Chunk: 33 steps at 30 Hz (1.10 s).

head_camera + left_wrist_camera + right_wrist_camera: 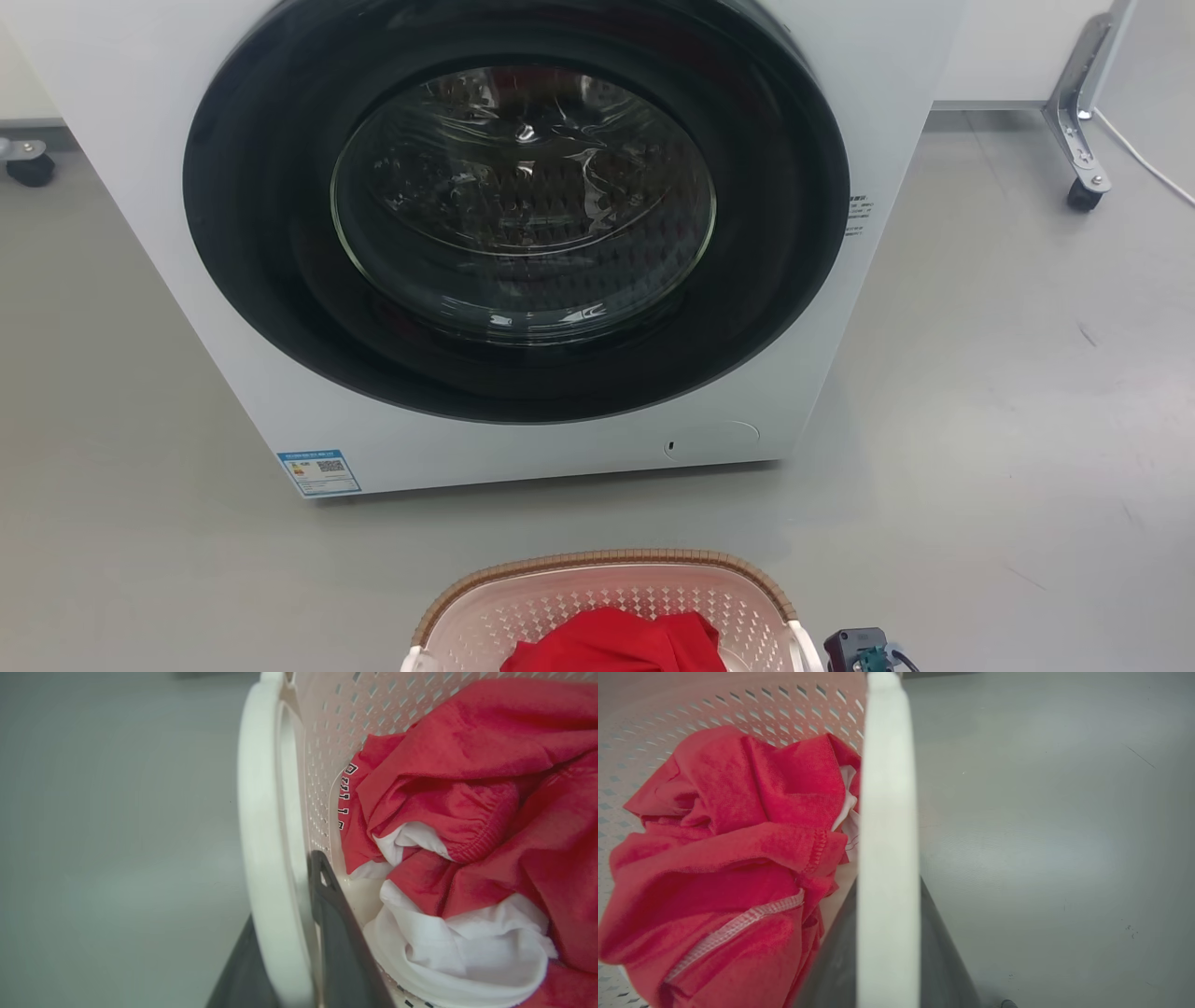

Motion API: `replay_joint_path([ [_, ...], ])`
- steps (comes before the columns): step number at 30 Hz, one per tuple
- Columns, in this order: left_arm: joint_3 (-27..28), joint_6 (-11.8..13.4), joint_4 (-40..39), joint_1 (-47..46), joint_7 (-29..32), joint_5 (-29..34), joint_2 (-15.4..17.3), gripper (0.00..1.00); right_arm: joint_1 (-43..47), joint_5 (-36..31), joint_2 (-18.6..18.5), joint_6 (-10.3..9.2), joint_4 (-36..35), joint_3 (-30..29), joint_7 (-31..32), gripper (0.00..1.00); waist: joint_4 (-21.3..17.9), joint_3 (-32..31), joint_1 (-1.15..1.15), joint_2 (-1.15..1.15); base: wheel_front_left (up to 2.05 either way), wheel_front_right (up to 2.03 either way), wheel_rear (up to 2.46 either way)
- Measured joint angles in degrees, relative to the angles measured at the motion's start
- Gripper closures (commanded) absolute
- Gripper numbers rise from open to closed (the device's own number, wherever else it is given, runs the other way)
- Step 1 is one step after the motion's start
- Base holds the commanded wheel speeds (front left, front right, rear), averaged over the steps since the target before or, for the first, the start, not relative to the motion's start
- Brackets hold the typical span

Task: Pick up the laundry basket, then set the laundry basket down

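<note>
Ahead on grey floor [980, 420]: white washer [523, 233], door shut. Near its front, at head view's bottom edge: basket [607, 571]; lifted or resting, cannot tell. Inside: red cloth [616, 642] over white cloth [448, 947]. Left end effector [286, 891] clamped on left handle [261, 812], finger each side. Right end effector [888, 884] likewise on right handle [887, 788].

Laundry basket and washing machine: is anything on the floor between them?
No. In the head view, the strip of grey floor between the laundry basket and the front of the washing machine is bare.
</note>
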Motion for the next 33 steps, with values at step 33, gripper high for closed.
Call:
replay_joint_path([
  [33, -1.11, -0.08, 1.54, 0.53, -0.09, -1.86, -0.07, 1.0, -0.18, 4.09, 0.07, 0.0, 1.09, 3.78, -0.69, 1.0, 0.52, -0.44, 0.0, 0.01, 0.0, 0.0, 0.0],
])
